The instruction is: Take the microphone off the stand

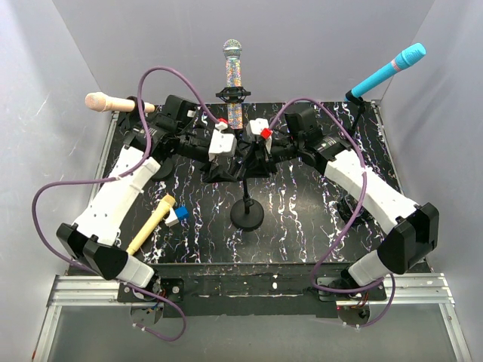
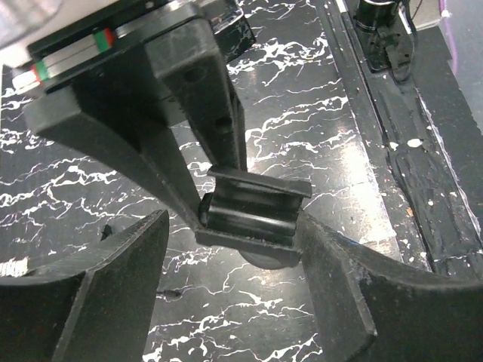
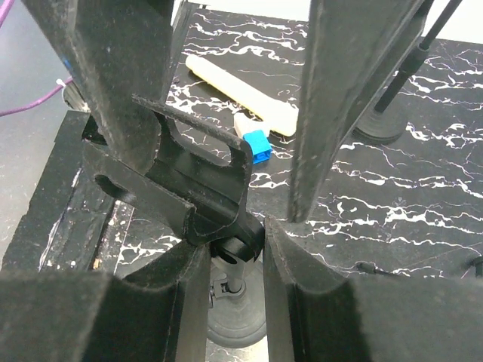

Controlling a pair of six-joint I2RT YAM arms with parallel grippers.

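Here the glittery microphone stands upright in the clip at the top of the black stand, at twelve o'clock on the marbled worktop. The right pincer is nearly closed, gripping the stand's neck. The left pincer stands wide open on either side of the clip, holding nothing. A yellow microphone lies at eight o'clock.

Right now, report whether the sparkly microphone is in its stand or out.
In: the microphone stands upright, black clip around its handle.
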